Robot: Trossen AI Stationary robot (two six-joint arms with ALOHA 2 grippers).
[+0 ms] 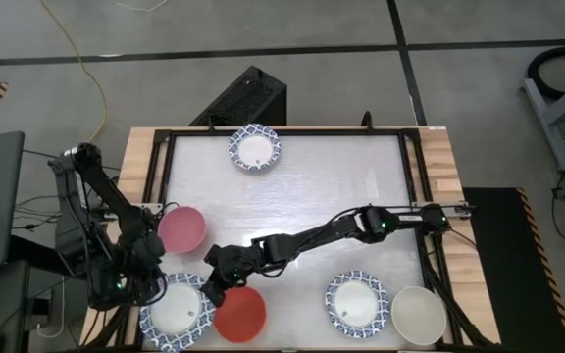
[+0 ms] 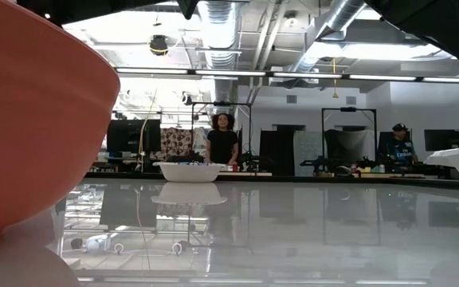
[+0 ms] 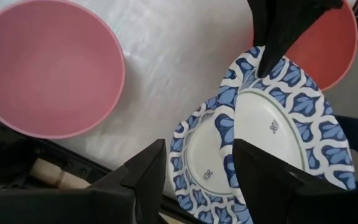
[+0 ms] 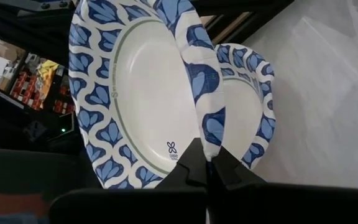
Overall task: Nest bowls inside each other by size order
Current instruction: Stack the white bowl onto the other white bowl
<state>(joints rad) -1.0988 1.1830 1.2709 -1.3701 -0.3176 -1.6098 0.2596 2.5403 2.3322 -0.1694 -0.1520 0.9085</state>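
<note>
Two blue-and-white bowls overlap at the near left (image 1: 177, 309). The upper one (image 3: 278, 124) is tilted over the lower one (image 3: 204, 168), which lies on the table. My right gripper (image 1: 214, 287) is shut on the upper bowl's rim. My left gripper (image 3: 197, 180) is open; I cannot tell whether it touches the lower bowl. The pink bowl (image 1: 181, 228) sits on the table beside my left gripper. The red bowl (image 1: 240, 314) sits just right of the pair. My right gripper pinches the upper blue-and-white bowl's rim (image 4: 207, 134) between its two fingers, on the side toward the red bowl; this also shows in the left wrist view (image 3: 263, 59). The bowl is tilted, its held side raised, over the lower bowl (image 4: 253, 106).
Another blue-and-white bowl (image 1: 254, 149) stands at the far edge, one more (image 1: 356, 301) at the near right, and the cream bowl (image 1: 418, 314) is beside it. A black frame (image 1: 165, 137) borders the table. Two people (image 2: 222, 143) stand in the room beyond.
</note>
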